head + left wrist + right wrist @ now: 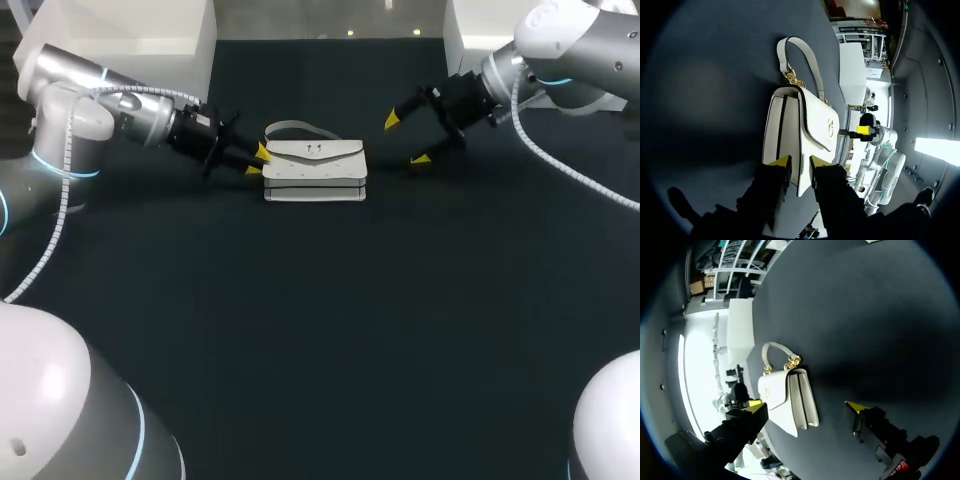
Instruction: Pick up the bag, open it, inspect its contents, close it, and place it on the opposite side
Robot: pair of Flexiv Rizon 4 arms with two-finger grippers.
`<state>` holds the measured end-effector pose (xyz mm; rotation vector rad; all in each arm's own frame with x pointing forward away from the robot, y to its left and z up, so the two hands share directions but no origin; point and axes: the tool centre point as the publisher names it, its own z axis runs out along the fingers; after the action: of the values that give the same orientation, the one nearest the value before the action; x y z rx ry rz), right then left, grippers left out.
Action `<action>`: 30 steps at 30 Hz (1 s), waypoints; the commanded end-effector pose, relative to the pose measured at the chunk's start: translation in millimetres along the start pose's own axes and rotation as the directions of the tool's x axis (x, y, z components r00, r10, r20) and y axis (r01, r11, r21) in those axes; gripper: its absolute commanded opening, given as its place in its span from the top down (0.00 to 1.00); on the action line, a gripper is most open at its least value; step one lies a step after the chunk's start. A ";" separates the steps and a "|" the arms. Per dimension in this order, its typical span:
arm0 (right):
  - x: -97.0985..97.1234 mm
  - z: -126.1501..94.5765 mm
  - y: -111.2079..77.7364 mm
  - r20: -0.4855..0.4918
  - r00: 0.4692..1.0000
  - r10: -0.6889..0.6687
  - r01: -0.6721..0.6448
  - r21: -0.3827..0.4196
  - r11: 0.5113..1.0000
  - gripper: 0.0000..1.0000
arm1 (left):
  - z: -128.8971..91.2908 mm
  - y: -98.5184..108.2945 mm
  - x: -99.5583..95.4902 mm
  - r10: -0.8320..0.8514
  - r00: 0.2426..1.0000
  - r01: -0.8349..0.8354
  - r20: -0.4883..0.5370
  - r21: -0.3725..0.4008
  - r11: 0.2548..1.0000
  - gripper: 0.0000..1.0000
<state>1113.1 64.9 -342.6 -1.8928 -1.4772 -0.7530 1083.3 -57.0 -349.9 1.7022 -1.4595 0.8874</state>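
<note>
The dark bench (320,330) fills my head view, with my left arm (90,110) and right arm (570,40) coming in from the far corners. Between them, toward the far edge, sits the white bag (314,165). Its flap is shut, so its inside is hidden.

My left gripper (257,162) is right at the bag's left end, and I cannot tell whether it clamps the bag or only straddles it. My right gripper (405,140) gapes wide, near the bag's right end but apart from it.

The left wrist view adds what the head view lacks: the handle's gold chain links (792,78) and a small gold clasp (831,124) on the flap. The right wrist view shows the bag's pleated end.
</note>
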 end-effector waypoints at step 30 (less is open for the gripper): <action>-26.2 -60.7 -7.8 0.149 0.988 -0.051 0.054 -0.012 0.998 0.00 | -63.9 -27.0 -25.7 0.122 0.990 -0.123 0.072 0.000 0.992 1.00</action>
<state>1096.5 3.3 -322.1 -1.9614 -1.6214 -0.6636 1104.1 13.0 -344.7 1.6741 -1.6219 0.9065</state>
